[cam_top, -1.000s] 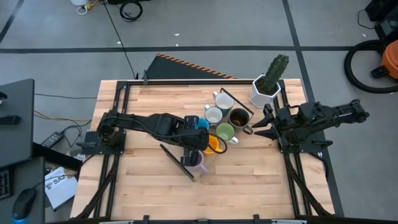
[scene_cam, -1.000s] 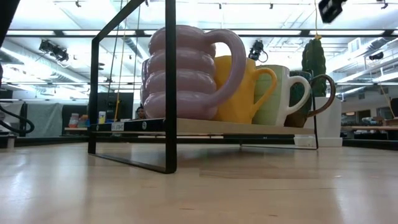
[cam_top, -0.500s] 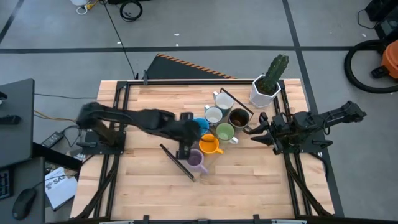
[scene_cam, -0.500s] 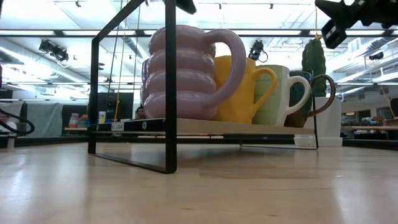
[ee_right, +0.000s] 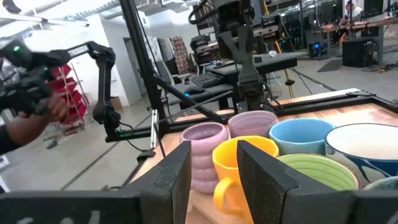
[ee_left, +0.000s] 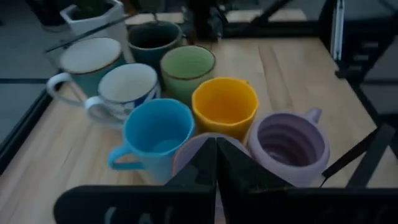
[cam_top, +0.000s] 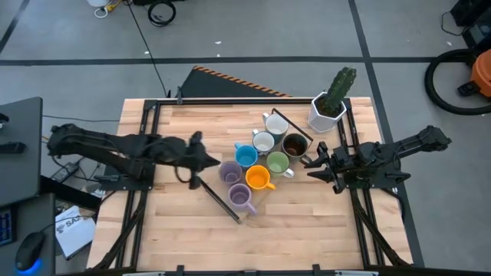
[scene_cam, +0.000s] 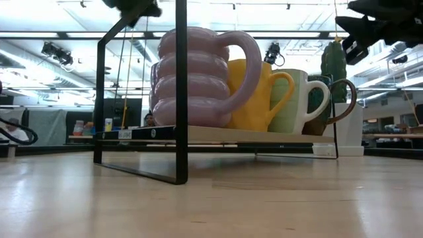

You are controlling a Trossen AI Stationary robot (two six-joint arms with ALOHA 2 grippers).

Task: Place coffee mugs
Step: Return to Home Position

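L gripper (cam_top: pixel 201 158) sits just left of the mugs (cam_top: pixel 257 178), fingers together, holding nothing. R gripper (cam_top: pixel 316 165) is just right of them, fingers apart, empty. I count 8 mugs, all bunched on the rack (cam_top: pixel 217 198) mid table. Placing looks done, so the step now is go home. Next: lift both arms away, no bumping mugs.

The mugs (cam_top: pixel 278 162) stand packed in two slanting rows on a low shelf (cam_top: pixel 219 201) at mid-table (cam_top: pixel 184 222). The potted cactus (cam_top: pixel 326 113) is behind them, at the far right corner. The left gripper (cam_top: pixel 202 159) hangs just left of the cluster and the right gripper (cam_top: pixel 314 162) just right of it.
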